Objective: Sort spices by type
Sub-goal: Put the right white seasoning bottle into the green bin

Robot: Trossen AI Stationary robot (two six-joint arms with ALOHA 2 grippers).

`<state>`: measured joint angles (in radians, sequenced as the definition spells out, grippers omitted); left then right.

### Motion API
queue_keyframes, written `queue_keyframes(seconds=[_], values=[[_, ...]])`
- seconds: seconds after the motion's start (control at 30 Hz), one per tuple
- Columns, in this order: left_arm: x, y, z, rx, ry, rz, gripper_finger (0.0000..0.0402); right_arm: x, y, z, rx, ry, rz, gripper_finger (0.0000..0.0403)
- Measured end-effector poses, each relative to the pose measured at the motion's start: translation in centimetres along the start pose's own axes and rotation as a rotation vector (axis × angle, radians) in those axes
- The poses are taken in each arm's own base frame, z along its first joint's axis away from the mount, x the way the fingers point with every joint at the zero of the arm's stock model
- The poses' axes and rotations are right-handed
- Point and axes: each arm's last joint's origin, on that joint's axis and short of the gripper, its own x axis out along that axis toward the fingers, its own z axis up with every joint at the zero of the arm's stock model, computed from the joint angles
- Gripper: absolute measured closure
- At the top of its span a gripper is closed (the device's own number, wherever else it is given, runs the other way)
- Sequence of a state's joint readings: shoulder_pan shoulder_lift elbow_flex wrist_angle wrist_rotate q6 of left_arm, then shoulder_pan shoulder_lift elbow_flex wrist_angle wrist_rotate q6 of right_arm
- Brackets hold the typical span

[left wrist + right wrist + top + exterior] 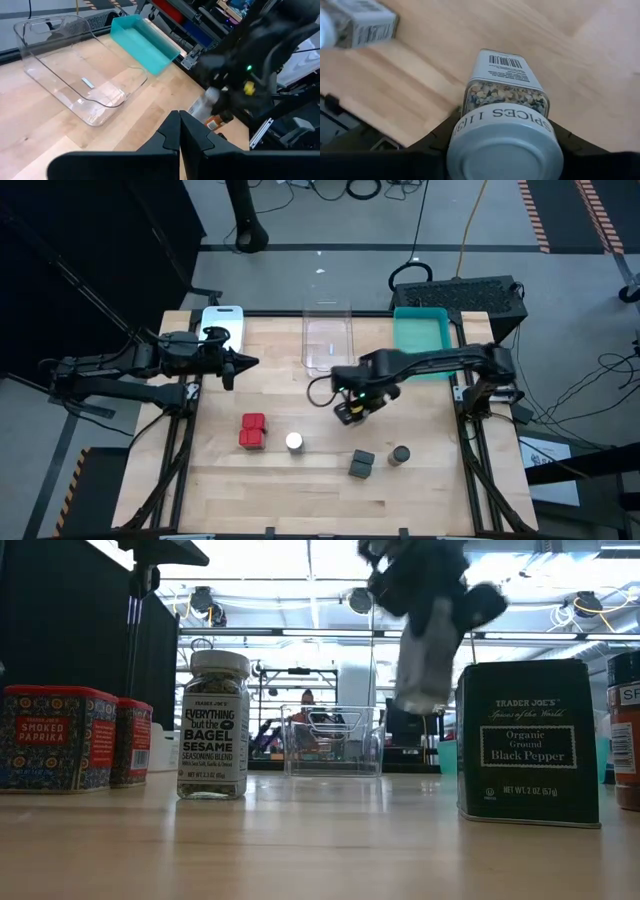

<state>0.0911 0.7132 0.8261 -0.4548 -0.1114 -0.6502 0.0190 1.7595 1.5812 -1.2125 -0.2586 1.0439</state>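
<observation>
My right gripper (pixel 350 408) is shut on a clear spice jar with a white round cap (pixel 505 95), held above the table's middle (pixel 425 660). A second white-capped jar (pixel 294 442) stands upright on its base on the table, beside two red tins (pixel 252 432). Nearer the right stand two dark square tins (pixel 362 464) and a dark round jar (pixel 399 455). My left gripper (pixel 240 363) hovers shut at the far left, touching nothing. My right gripper pinches the jar between its two fingers (pixel 437 137) at the white cap's sides (pixel 457 132), at the jar's top end. The fingers come steeply from above. The jar hangs below them, lifted clear of the table and tilted.
Three trays line the far edge: a white tray (pixel 222 325), a clear tray (pixel 327 340) and a teal tray (pixel 423 332). Bare wood lies between the trays and the row of spices near the front.
</observation>
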Motion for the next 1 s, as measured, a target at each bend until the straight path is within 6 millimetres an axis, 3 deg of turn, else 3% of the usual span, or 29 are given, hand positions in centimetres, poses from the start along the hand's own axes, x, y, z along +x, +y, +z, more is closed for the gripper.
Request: queue_keyframes(seconds=[0.23, 0.43, 0.83, 1.0], values=[[0.0, 0.0, 0.0, -0.052, -0.004, 0.004, 0.0398, -6.8, -5.3, -0.7, 0.024, -0.037, -0.011, 0.023], [0.0, 0.1, 0.1, -0.061, -0.028, 0.03, 0.0398, -11.0, -11.5, 1.3, 0.102, -0.149, -0.096, 0.023], [-0.1, 0.6, 1.2, -0.07, -0.219, 0.185, 0.0398, -14.4, -20.4, 5.3, 0.174, -0.244, -0.111, 0.023], [-0.1, 1.4, 1.9, -0.084, -0.287, 0.249, 0.0398, -14.8, -23.6, 6.8, 0.251, -0.288, -0.223, 0.023]])
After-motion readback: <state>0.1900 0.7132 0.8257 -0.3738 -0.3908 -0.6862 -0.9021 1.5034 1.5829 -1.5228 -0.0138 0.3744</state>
